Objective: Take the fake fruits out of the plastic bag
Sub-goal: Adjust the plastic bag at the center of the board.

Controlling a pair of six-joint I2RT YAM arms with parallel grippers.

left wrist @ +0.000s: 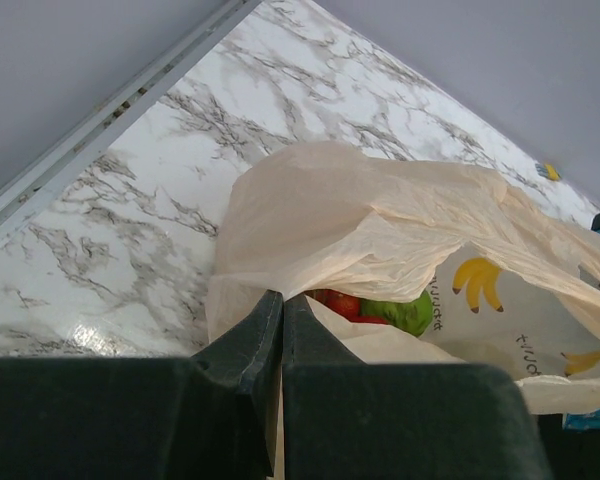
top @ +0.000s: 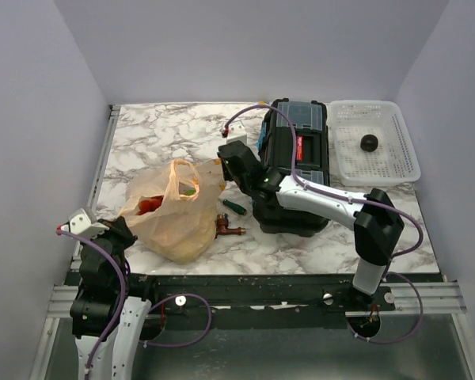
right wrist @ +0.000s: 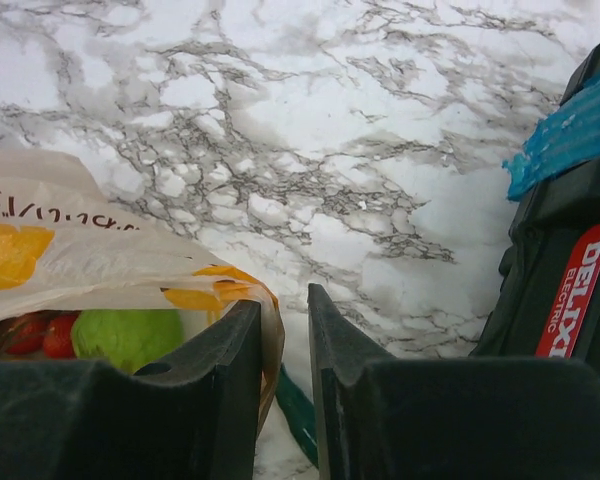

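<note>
The right gripper (right wrist: 282, 305), jaws narrowly parted around the rim of the plastic bag (top: 174, 226), sits near the fake fruits (right wrist: 128, 335), lying inside the bag's mouth at its 8 o'clock seen from above, while the left gripper (left wrist: 282, 300), clamped shut on the film, pins the bag's 8 o'clock corner.

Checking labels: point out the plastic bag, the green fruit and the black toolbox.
plastic bag (top: 168, 226): top external view, middle of its crinkled side.
green fruit (right wrist: 128, 335): right wrist view, rounded top inside the bag mouth.
black toolbox (top: 313, 161): top external view, lid beside the red label.
</note>
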